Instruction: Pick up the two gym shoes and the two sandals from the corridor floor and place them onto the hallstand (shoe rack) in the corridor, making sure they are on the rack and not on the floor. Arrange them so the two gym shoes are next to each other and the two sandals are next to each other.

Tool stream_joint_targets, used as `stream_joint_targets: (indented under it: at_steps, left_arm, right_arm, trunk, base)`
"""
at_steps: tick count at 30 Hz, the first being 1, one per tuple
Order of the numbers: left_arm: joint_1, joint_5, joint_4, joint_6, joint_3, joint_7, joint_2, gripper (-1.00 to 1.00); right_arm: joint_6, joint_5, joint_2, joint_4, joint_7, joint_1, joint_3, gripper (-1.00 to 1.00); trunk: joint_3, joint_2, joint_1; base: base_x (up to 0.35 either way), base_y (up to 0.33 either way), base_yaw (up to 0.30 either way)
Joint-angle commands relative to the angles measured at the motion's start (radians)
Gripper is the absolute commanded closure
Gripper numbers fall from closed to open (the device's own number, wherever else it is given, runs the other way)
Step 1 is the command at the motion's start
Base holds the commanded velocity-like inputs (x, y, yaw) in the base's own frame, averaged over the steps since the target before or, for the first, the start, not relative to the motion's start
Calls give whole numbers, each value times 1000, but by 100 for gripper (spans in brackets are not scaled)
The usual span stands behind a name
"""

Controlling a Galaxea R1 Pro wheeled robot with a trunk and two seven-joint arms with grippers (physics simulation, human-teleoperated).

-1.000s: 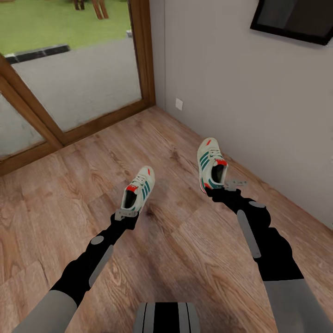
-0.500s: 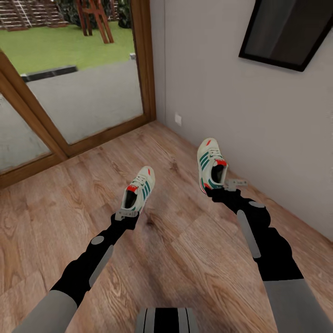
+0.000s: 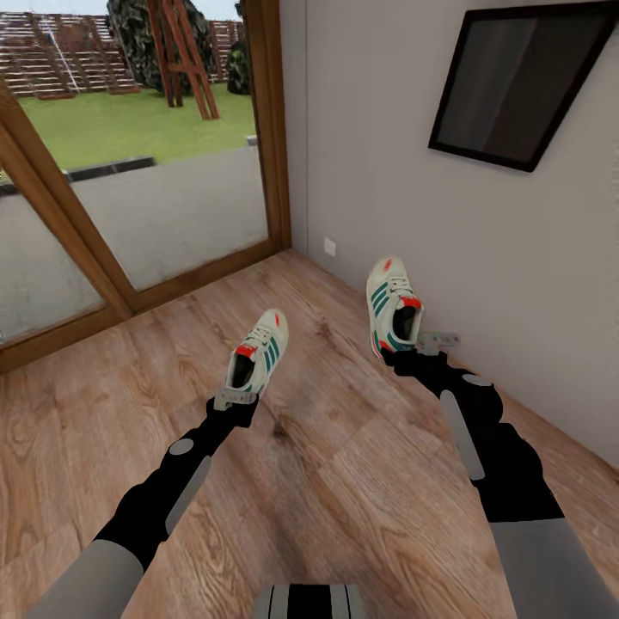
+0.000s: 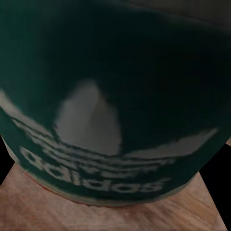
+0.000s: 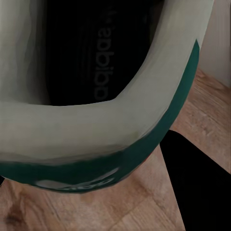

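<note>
Two gym shoes (image 3: pixel 258 354) (image 3: pixel 394 306) sit heel-first in their pinching tools, left tool (image 3: pixel 234 398) and right tool (image 3: pixel 434 342).

Two black forearms with grey oval insets, light grey upper arms, and metal-grey jaws.

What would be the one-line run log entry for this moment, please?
left gripper: holding sneaker by heel | right gripper: holding other sneaker by heel | below: wood floor | rack: none
</note>
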Motion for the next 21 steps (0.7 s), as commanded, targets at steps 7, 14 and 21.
stream_joint_targets:
  at_steps: [7, 14, 21]
  left_arm:
    - [0, 10, -1, 5, -2, -1, 0, 100]
    - [0, 10, -1, 6, -2, -1, 0, 100]
    - [0, 10, -1, 5, -2, -1, -1, 100]
  right_arm:
    - [4, -3, -1, -1, -1, 0, 1, 100]
    - [4, -3, -1, -1, -1, 0, 1, 100]
    - [4, -3, -1, -1, -1, -1, 1, 100]
  trunk:
    - [38, 1, -3]
    - [61, 2, -5]
    - [96, 4, -7]
  base:
    - [0, 0, 0]
    - [0, 0, 0]
    - [0, 0, 0]
